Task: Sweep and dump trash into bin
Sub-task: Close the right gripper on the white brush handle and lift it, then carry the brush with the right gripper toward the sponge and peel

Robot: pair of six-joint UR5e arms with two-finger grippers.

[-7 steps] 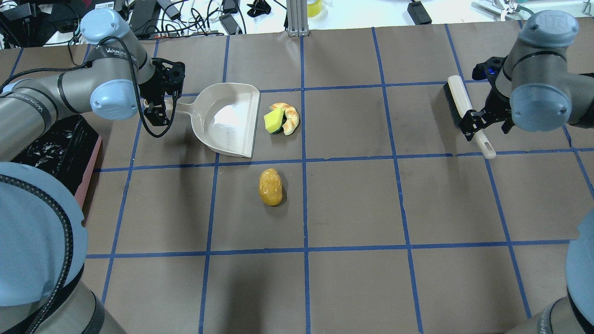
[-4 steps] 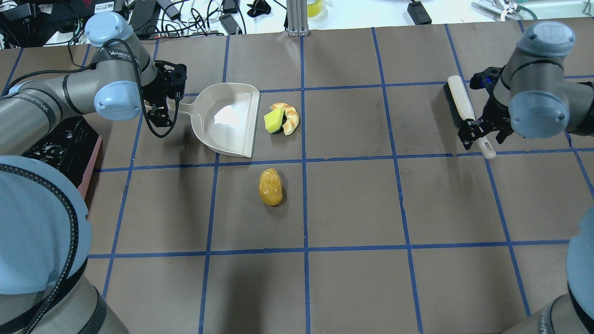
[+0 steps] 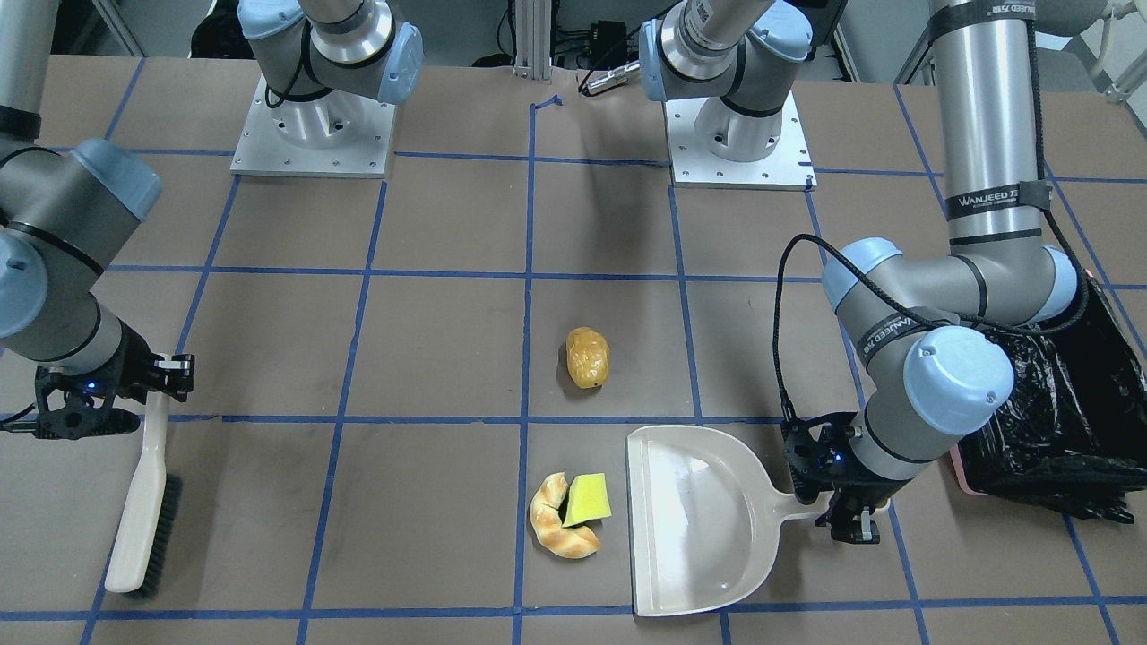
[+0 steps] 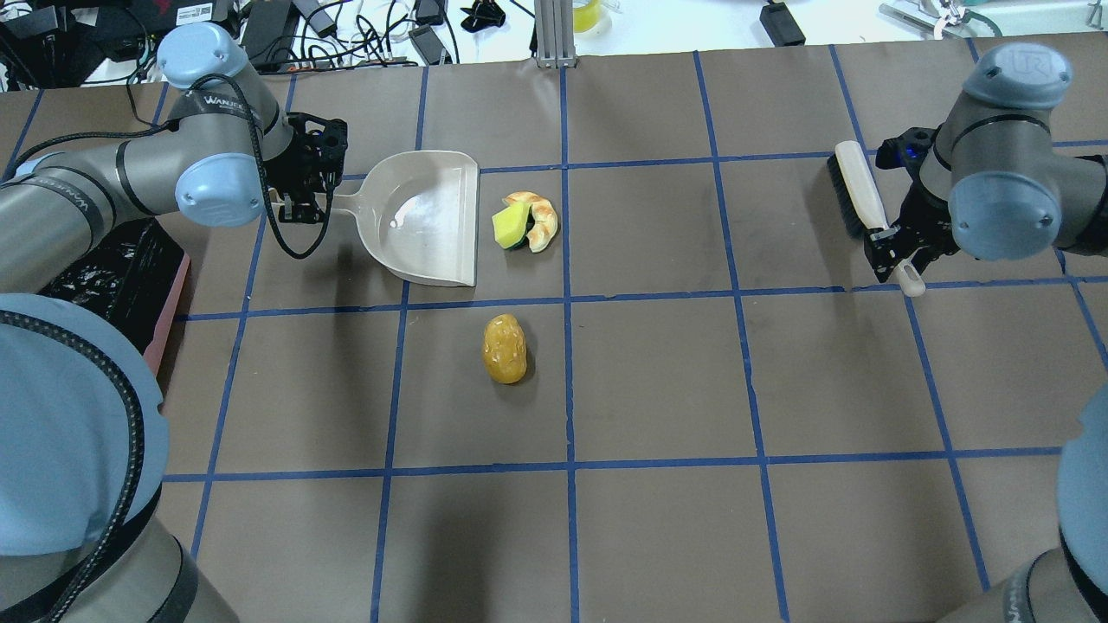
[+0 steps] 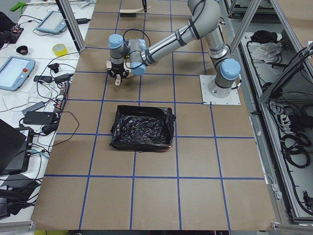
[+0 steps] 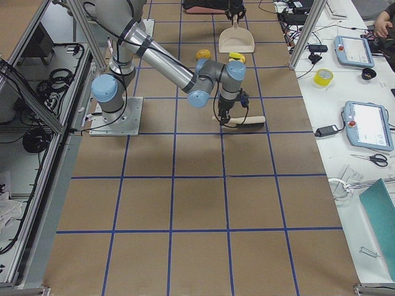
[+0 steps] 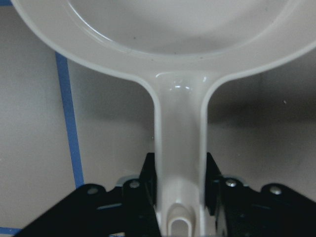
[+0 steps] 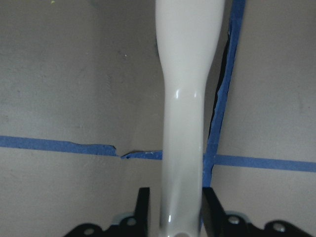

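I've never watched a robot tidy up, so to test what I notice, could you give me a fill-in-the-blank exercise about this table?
1. The left claw is shut on the ____ of the dustpan.
2. The right claw is closing on a brush with ____ bristles.
3. The bin stands on the robot's ____ side.
4. Of the potato-like lump, bread crescent and yellow-green wedge, ____ is in the dustpan.

Missing words: handle; black; left; none.

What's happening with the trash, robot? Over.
Left gripper shut on dustpan, right gripper closing on brush. Potato, bread crescent, yellow-green wedge on table, none in dustpan. Nothing between brush and trash.
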